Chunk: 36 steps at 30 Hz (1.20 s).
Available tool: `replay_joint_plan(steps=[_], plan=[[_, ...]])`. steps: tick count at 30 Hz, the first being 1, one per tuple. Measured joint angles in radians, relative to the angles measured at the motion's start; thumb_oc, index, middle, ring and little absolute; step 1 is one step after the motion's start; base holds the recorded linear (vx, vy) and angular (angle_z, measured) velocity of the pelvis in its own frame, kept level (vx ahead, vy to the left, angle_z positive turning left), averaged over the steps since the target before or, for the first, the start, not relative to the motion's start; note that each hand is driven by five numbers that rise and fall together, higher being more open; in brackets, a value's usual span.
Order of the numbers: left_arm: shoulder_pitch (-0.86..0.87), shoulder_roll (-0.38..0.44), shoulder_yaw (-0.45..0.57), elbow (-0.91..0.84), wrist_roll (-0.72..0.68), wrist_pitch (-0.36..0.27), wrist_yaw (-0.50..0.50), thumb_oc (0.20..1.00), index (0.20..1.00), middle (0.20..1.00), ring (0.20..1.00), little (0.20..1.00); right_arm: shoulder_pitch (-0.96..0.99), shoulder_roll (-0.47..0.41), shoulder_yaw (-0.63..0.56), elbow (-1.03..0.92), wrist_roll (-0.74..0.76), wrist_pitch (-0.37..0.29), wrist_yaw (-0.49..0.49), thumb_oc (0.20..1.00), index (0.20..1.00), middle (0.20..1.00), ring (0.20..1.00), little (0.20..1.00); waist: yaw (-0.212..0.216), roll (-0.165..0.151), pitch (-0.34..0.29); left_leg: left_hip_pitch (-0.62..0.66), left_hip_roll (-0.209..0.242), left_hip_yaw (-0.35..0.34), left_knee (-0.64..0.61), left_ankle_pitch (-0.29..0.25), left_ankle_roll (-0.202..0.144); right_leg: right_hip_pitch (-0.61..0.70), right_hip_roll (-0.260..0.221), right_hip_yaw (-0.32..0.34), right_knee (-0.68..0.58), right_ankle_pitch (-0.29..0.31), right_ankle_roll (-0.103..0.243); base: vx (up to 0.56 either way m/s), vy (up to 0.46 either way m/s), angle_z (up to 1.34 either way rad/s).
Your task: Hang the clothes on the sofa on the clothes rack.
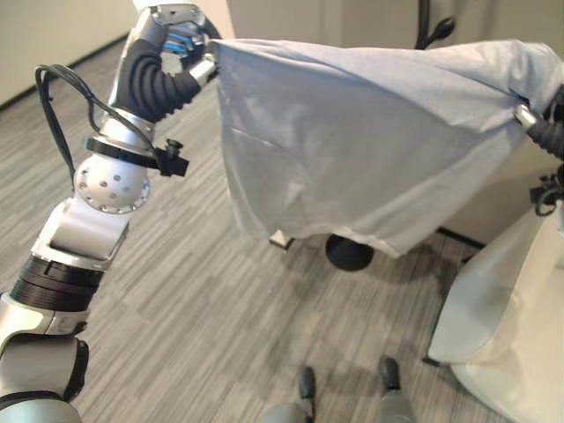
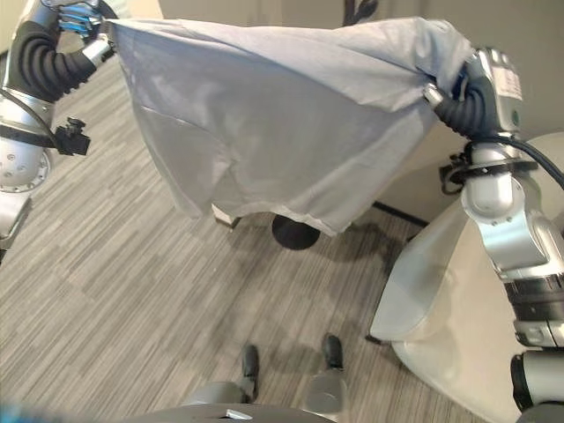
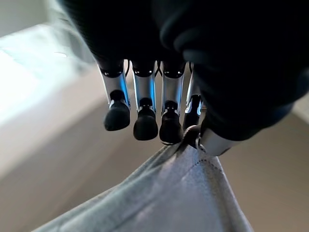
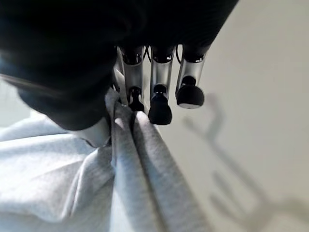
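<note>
A light grey garment (image 1: 352, 141) hangs spread wide in the air between my two raised hands. My left hand (image 1: 189, 44) pinches its one upper corner; in the left wrist view the thumb and a finger (image 3: 193, 111) clamp the cloth (image 3: 169, 193). At the other upper corner my right hand (image 2: 471, 84) grips a bunched fold (image 4: 145, 183) between thumb and fingers (image 4: 133, 92). Behind the garment stands the clothes rack: its black round base (image 1: 350, 253) shows below the hem and a dark hook (image 1: 438, 31) above it. The sofa's pale arm (image 1: 502, 326) is at the lower right.
Striped grey carpet (image 1: 203, 291) covers the floor in front and to the left. A cream wall (image 2: 529, 35) runs behind the rack. The sofa (image 2: 432, 291) stands close beside my right arm.
</note>
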Motion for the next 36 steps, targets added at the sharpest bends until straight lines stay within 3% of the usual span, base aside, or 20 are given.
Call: replay_joint_plan(steps=[1,2,3,4,7,12,20,22,25,28,36], plan=[[0.004,-0.030,0.000,-0.003,0.000,-0.001,0.000,0.200,0.200,0.200,0.200,0.200,0.025,-0.002,-0.035,-0.005,0.000,-0.006,0.000,0.200,0.200,0.200,0.200,0.200,0.015,-0.021,-0.025,-0.006,0.009,-0.011,0.000,-0.004,-0.024,0.008,0.020,-0.007,-0.002,-0.043,-0.031,0.07,-0.207,0.33],[0.007,-0.034,-0.005,-0.012,0.000,-0.001,-0.007,0.200,0.200,0.200,0.200,0.200,0.051,0.001,-0.082,-0.013,0.001,-0.011,-0.001,0.200,0.200,0.200,0.200,0.200,0.016,-0.010,-0.034,-0.012,0.043,-0.025,0.002,-0.004,-0.048,0.006,0.057,-0.022,-0.001,-0.045,-0.043,0.11,-0.288,0.43],[0.010,-0.035,-0.012,-0.035,0.000,-0.002,-0.015,0.200,0.200,0.200,0.200,0.200,0.092,0.011,-0.113,-0.025,0.001,-0.015,0.001,0.200,0.200,0.200,0.200,0.200,0.017,0.002,-0.041,-0.013,0.104,-0.048,0.005,0.002,-0.083,0.018,0.116,-0.060,0.001,-0.046,-0.081,0.06,-0.177,0.39],[0.012,-0.040,-0.014,-0.032,0.000,-0.002,-0.017,0.200,0.200,0.200,0.200,0.200,0.096,0.015,-0.111,-0.019,0.001,-0.017,0.001,0.200,0.200,0.200,0.200,0.200,0.014,0.010,-0.047,-0.009,0.126,-0.049,0.005,0.007,-0.102,0.027,0.137,-0.070,0.001,-0.054,-0.094,0.07,-0.229,0.27],[0.013,-0.041,-0.017,-0.033,0.000,0.002,-0.022,0.200,0.200,0.200,0.200,0.200,0.102,0.016,-0.112,-0.022,0.002,-0.020,0.001,0.200,0.200,0.200,0.200,0.200,0.010,0.016,-0.050,0.006,0.154,-0.049,0.003,-0.001,-0.118,0.043,0.167,-0.070,0.000,-0.061,-0.108,0.03,-0.132,-0.04],[0.012,-0.044,-0.025,-0.017,-0.001,0.008,-0.027,0.200,0.200,0.200,0.200,0.200,0.106,0.016,-0.112,-0.021,0.007,-0.030,0.002,0.200,0.200,0.200,0.200,0.200,-0.035,0.013,-0.050,0.034,0.156,-0.073,0.005,0.003,-0.129,0.081,0.174,-0.085,0.000,-0.069,-0.120,0.04,-0.165,0.12],[0.013,-0.044,-0.025,-0.017,-0.003,0.018,-0.026,0.200,0.200,0.200,0.200,0.200,0.106,0.013,-0.111,-0.020,0.070,-0.044,0.007,0.200,0.200,0.200,0.200,0.200,-0.015,-0.008,-0.059,0.042,0.178,-0.079,0.001,-0.005,-0.141,0.096,0.194,-0.088,-0.001,-0.078,-0.135,0.00,-0.037,0.01],[0.011,-0.044,-0.034,-0.017,-0.003,0.018,-0.026,0.200,0.200,0.200,0.200,0.200,0.088,0.002,-0.101,-0.003,0.071,-0.043,0.010,0.200,0.200,0.200,0.200,0.200,-0.011,-0.003,-0.058,0.039,0.174,-0.082,0.001,0.000,-0.139,0.095,0.190,-0.097,-0.001,-0.076,-0.137,-0.02,0.095,0.08],[-0.005,-0.043,-0.048,-0.005,-0.003,0.018,-0.022,0.200,0.200,0.200,0.200,0.200,-0.038,-0.004,-0.004,0.064,0.082,-0.028,0.012,0.200,0.200,0.200,0.200,0.200,0.000,0.002,-0.060,0.007,0.112,-0.162,0.023,-0.011,-0.144,0.047,0.161,-0.062,0.000,-0.057,-0.123,0.05,0.123,-0.16],[-0.024,-0.039,-0.054,0.024,-0.003,0.024,-0.017,0.200,0.200,0.200,0.200,0.200,-0.111,-0.019,0.047,0.105,0.086,-0.024,0.012,0.200,0.200,0.200,0.200,0.200,-0.004,0.008,-0.060,0.015,0.079,-0.146,0.006,0.007,-0.115,0.042,0.127,-0.046,-0.001,-0.045,-0.105,0.12,0.161,-0.15],[-0.254,0.028,-0.162,0.148,-0.003,0.022,0.027,0.200,0.200,0.200,0.200,0.200,-0.500,-0.091,0.374,0.306,0.122,0.019,0.006,0.200,0.200,0.200,0.200,0.200,0.029,-0.001,-0.068,-0.014,0.018,-0.088,0.007,0.004,-0.072,-0.015,0.068,0.018,-0.001,-0.030,-0.068,0.08,0.117,-0.18]])
